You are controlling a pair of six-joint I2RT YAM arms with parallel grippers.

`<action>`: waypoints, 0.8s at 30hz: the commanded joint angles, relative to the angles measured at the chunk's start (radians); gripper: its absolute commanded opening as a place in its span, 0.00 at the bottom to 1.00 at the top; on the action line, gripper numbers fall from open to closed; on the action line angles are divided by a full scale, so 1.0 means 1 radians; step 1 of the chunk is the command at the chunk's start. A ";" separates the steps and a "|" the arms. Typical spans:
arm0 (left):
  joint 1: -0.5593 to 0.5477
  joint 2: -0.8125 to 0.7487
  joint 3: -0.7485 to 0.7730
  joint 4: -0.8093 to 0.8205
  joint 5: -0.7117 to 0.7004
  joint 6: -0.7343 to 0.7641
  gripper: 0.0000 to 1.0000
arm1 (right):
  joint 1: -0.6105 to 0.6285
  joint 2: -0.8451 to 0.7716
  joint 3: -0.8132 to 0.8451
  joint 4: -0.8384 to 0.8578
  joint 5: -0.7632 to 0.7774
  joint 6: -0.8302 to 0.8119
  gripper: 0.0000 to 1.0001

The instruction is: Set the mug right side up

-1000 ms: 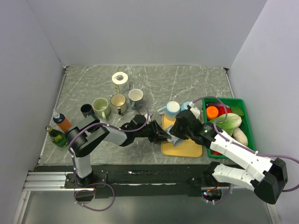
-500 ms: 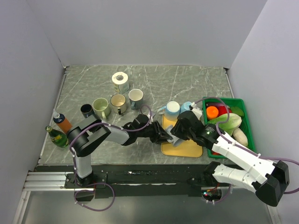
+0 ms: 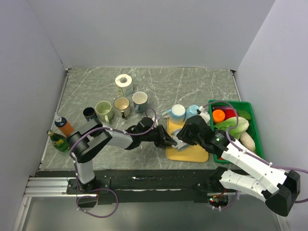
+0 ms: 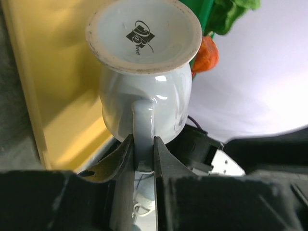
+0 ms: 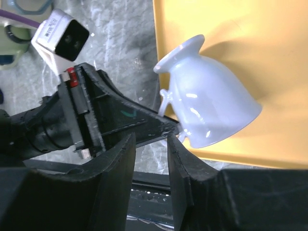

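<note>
A pale white mug (image 4: 144,96) hangs tilted just above the yellow board (image 3: 195,153), its footed base with a dark logo turned up toward the left wrist camera. My left gripper (image 4: 143,144) is shut on the mug's handle; it also shows in the top view (image 3: 169,140). In the right wrist view the mug (image 5: 209,110) leans with its mouth down and to the right over the board (image 5: 240,48). My right gripper (image 5: 150,144) is open and empty, just beside the mug and the left fingers (image 5: 159,126), touching neither. In the top view the mug (image 3: 180,143) sits between both grippers.
A green basket (image 3: 252,126) of vegetables stands right of the board. Two blue mugs (image 3: 178,111) stand on the back end of the board. Three upright mugs (image 3: 121,106), a black cup (image 3: 89,113) and a paper roll (image 3: 123,83) are at the back left. Two bottles (image 3: 60,139) stand at the left edge.
My right gripper has barely moved and is still right by the mug. My left gripper keeps the handle and has barely moved.
</note>
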 commanded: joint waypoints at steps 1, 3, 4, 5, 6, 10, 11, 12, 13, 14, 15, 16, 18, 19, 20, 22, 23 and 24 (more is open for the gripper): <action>0.004 -0.168 -0.004 0.074 0.003 0.085 0.01 | 0.005 -0.084 -0.010 0.037 0.004 -0.030 0.40; 0.022 -0.256 -0.009 0.024 -0.027 0.135 0.01 | 0.005 -0.127 -0.013 0.054 -0.005 -0.045 0.41; 0.030 -0.288 -0.013 0.010 -0.038 0.164 0.01 | 0.005 -0.141 -0.017 0.065 -0.011 -0.050 0.41; 0.038 -0.347 -0.015 -0.006 -0.055 0.176 0.01 | 0.007 -0.170 -0.022 0.079 -0.016 -0.065 0.42; 0.056 -0.377 -0.016 -0.047 -0.064 0.187 0.01 | 0.007 -0.182 -0.027 0.092 -0.025 -0.076 0.42; 0.093 -0.516 -0.026 -0.124 -0.115 0.234 0.01 | 0.005 -0.263 -0.068 0.230 -0.094 -0.114 0.43; 0.111 -0.567 -0.032 -0.128 -0.121 0.234 0.01 | 0.005 -0.297 -0.079 0.270 -0.106 -0.137 0.44; 0.119 -0.593 -0.049 -0.124 -0.130 0.233 0.01 | 0.007 -0.312 -0.090 0.305 -0.120 -0.151 0.44; 0.125 -0.618 -0.058 -0.119 -0.138 0.227 0.01 | 0.007 -0.328 -0.111 0.382 -0.152 -0.165 0.45; 0.131 -0.665 -0.065 -0.116 -0.146 0.224 0.01 | 0.007 -0.352 -0.122 0.423 -0.167 -0.195 0.46; 0.140 -0.685 -0.079 -0.115 -0.159 0.221 0.01 | 0.007 -0.360 -0.131 0.463 -0.190 -0.214 0.47; 0.145 -0.705 -0.087 -0.106 -0.161 0.212 0.01 | 0.008 -0.366 -0.148 0.511 -0.212 -0.232 0.49; 0.154 -0.756 -0.116 -0.073 -0.161 0.193 0.01 | 0.010 -0.366 -0.157 0.624 -0.273 -0.277 0.54; 0.157 -0.770 -0.127 -0.037 -0.161 0.164 0.01 | 0.013 -0.360 -0.159 0.657 -0.287 -0.290 0.57; 0.159 -0.794 -0.136 -0.023 -0.161 0.152 0.01 | 0.016 -0.345 -0.156 0.719 -0.310 -0.322 0.59; 0.165 -0.813 -0.156 -0.004 -0.157 0.114 0.01 | 0.022 -0.323 -0.143 0.770 -0.332 -0.359 0.65; 0.170 -0.829 -0.165 0.023 -0.155 0.095 0.01 | 0.030 -0.306 -0.139 0.799 -0.339 -0.402 0.67; 0.173 -0.839 -0.187 0.043 -0.155 0.071 0.01 | 0.034 -0.299 -0.136 0.830 -0.326 -0.421 0.68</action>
